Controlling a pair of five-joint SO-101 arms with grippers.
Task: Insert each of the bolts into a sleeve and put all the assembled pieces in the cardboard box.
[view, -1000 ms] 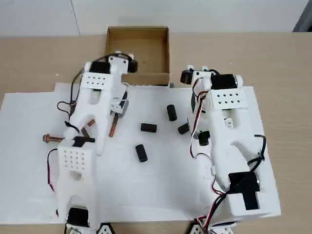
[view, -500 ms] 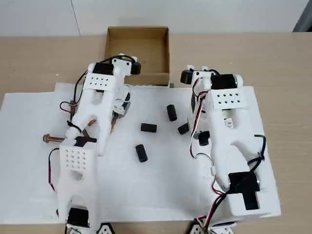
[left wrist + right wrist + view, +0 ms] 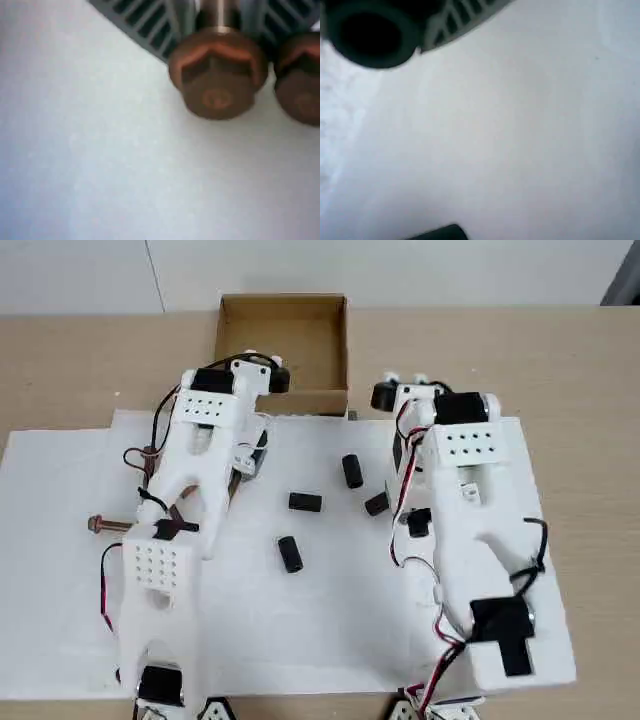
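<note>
High view: cardboard box (image 3: 282,398) sits empty (bare floor, nothing dropped in). At least 4 sleeves (image 3: 306,502) lie loose on the white sheet (image 3: 330,630), and 1 spare bolt (image 3: 100,524) lies beside the left arm (image 3: 190,470). No bolt is seated in a sleeve yet, so every assembly looks undone.

Left wrist view adds what the arm hides from above. The left pincer (image 3: 217,17) is narrow, clamped on a bolt (image 3: 217,75) by its shank, with a 2nd bolt head (image 3: 300,82) just beside.

Right wrist view: a sleeve (image 3: 370,37) sits against the right pincer (image 3: 415,30); gripped or not, cannot tell.
</note>
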